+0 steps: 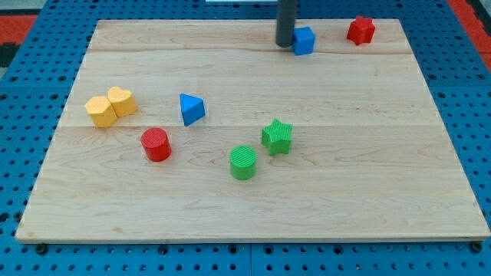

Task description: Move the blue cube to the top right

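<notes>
The blue cube (304,40) sits near the view's top edge of the wooden board (368,192), right of centre. My tip (285,44) is the lower end of the dark rod, just left of the blue cube and touching or nearly touching its left side. A red star (360,31) lies to the right of the cube, near the board's top right corner.
A blue triangular block (191,109) lies left of centre. A yellow hexagon (100,112) and a yellow heart (122,100) touch at the left. A red cylinder (156,144), a green cylinder (243,162) and a green star (277,136) lie lower down.
</notes>
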Robot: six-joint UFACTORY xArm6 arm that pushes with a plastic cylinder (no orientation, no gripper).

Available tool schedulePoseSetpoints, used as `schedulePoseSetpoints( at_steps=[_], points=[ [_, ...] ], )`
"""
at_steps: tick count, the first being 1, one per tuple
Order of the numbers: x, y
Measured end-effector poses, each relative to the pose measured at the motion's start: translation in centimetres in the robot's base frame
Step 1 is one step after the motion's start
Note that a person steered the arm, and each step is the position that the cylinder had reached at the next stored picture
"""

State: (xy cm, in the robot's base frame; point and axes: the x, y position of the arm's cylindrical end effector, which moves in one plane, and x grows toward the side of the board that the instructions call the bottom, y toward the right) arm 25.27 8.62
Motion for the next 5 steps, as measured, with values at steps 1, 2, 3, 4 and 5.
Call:
schedulePoseSetpoints(
  at_steps=[1,2,3,4,5],
  points=[
    [-0.3,2.5],
    [1.9,1.0],
    [3.4,2.7],
    [1.6,4.9],
    [0.1,5.2]
  ],
)
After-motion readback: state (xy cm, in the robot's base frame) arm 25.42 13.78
